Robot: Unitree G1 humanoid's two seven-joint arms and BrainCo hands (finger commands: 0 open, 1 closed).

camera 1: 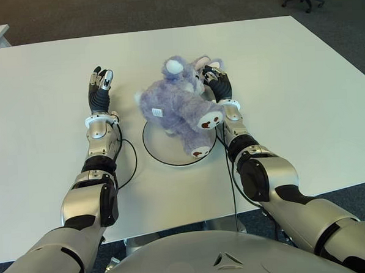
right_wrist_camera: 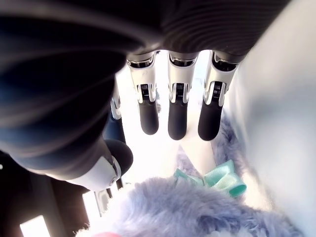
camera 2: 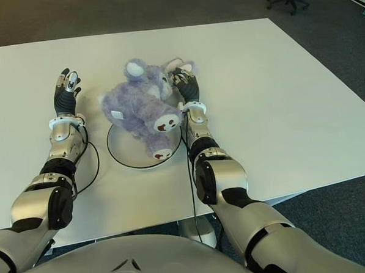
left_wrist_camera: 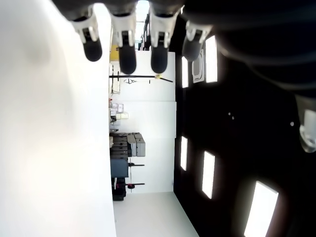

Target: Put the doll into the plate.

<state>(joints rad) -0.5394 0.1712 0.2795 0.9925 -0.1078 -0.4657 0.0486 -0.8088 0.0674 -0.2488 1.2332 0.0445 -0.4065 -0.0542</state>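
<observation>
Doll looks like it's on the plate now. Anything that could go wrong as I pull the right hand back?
1. The doll overhangs the plate on the far side, head past the rim; it may tip off.
2. The right hand is open against the doll's head; its fingers could snag the fur or ribbon and drag it.
3. The left hand, open beside the plate, offers no support.
</observation>
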